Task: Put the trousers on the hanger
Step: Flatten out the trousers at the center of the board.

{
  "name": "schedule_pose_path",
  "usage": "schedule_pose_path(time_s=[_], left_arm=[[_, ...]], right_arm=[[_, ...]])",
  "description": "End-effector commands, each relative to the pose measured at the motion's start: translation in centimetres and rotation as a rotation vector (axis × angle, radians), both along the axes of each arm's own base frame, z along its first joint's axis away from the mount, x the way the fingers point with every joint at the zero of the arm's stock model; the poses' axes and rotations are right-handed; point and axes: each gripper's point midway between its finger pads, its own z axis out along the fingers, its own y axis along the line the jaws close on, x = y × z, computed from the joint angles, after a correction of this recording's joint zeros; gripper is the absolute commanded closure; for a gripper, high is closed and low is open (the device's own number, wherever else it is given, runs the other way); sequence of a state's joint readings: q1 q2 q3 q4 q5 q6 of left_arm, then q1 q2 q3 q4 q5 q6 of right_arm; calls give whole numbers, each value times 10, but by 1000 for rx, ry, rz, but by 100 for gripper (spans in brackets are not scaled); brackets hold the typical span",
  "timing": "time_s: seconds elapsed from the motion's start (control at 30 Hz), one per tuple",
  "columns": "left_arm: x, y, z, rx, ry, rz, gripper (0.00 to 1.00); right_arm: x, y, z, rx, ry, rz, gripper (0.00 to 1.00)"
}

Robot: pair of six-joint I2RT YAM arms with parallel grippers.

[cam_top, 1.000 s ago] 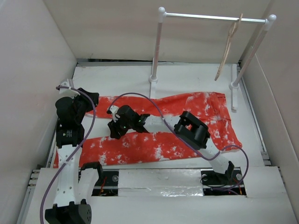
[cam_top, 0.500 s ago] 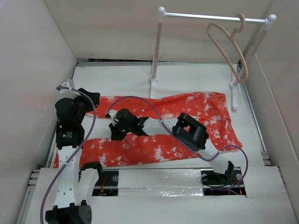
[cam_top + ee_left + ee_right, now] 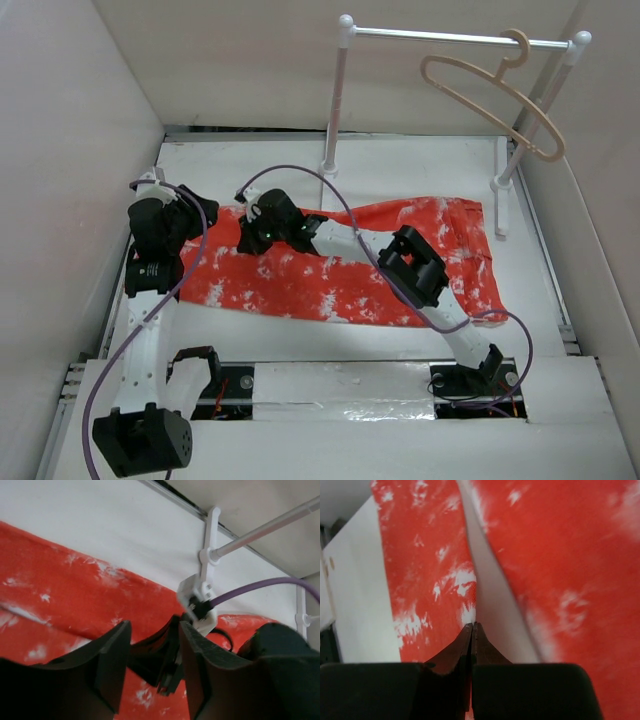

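Observation:
The orange-red trousers (image 3: 340, 280) lie flat on the white table, both legs close together and pointing left. My right gripper (image 3: 252, 238) is shut on the trousers' cloth near the leg ends; in the right wrist view its closed tips (image 3: 471, 626) sit at the edge of the cloth (image 3: 425, 580). My left gripper (image 3: 190, 215) is open just left of it, over the leg ends (image 3: 60, 580), with nothing between its fingers (image 3: 152, 630). The beige hanger (image 3: 487, 84) hangs by its hook on the rail at the back right.
The white two-post rail stand (image 3: 335, 110) stands at the back of the table. White walls close in the left, back and right sides. Purple cables (image 3: 300, 178) loop over both arms. The right arm's wrist mount (image 3: 200, 600) sits just beyond the left fingers.
My right gripper has moved back, dragging the near trouser leg up against the far leg. The hanger has swung round on the rail. The left gripper has shifted slightly.

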State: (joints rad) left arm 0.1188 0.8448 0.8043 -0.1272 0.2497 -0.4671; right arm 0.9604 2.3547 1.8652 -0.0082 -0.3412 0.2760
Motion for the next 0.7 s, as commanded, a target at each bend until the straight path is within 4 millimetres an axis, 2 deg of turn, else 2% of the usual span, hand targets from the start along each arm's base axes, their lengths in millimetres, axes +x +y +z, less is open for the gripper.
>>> schedule_pose_path(time_s=[0.0, 0.07, 0.1, 0.17, 0.23, 0.3, 0.37, 0.4, 0.43, 0.5, 0.53, 0.57, 0.6, 0.67], left_arm=[[6, 12, 0, -13, 13, 59, 57], [7, 22, -11, -34, 55, 102, 56], [6, 24, -17, -53, 72, 128, 56], [4, 34, -24, -52, 90, 198, 56], [0, 41, -33, -82, 111, 262, 56], [-5, 54, -46, -83, 145, 354, 54], [-11, 70, -58, -76, 184, 461, 54], [-14, 77, -64, -80, 201, 504, 54], [-15, 81, -67, -71, 210, 530, 54], [-17, 99, -68, -61, 222, 605, 55], [-17, 106, -75, -59, 260, 629, 55], [-19, 115, -78, -61, 284, 667, 55], [-17, 121, -75, -67, 284, 684, 56], [-18, 132, -86, -80, 331, 719, 57]], right_arm=[[21, -6, -16, -39, -13, -38, 96], [20, -6, -17, -29, -5, -40, 80], [11, -10, -20, -31, 15, -19, 62], [8, -9, -7, 19, -3, -6, 49], [-1, -17, 3, 30, -5, 9, 36], [-5, -25, 10, 30, -18, 4, 31], [-14, -41, 29, 51, -48, 3, 29], [-16, -55, 45, 70, -71, -16, 29], [-15, -55, 47, 73, -79, -19, 29], [-27, -77, 70, 88, -109, -33, 30], [-30, -85, 79, 102, -131, -40, 30], [-39, -101, 92, 115, -149, -55, 30], [-35, -112, 99, 124, -167, -87, 30], [-36, -127, 108, 128, -188, -102, 30]])
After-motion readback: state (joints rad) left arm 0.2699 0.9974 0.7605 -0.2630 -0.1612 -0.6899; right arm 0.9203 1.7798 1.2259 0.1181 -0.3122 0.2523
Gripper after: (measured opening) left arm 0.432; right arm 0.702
